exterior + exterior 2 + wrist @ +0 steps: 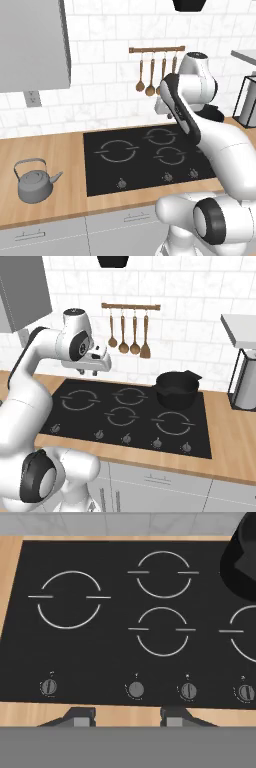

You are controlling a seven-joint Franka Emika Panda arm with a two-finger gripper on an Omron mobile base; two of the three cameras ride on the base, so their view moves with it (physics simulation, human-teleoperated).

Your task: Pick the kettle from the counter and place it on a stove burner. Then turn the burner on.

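Grey kettle (35, 181) sits upright on the counter (60, 150), left of the stove (145, 155) (well apart from the arm). Gripper (127, 717) hovers above the stove, fingers parted, holding nothing, black pot (176, 389) on a back burner.

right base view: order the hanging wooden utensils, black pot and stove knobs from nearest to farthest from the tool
1. The hanging wooden utensils are nearest, on the wall rail just right of the tool, which is held up over the stove's back left.
2. The black pot stands farther right, on the back right burner.
3. The stove knobs sit farthest, along the front edge, well below.
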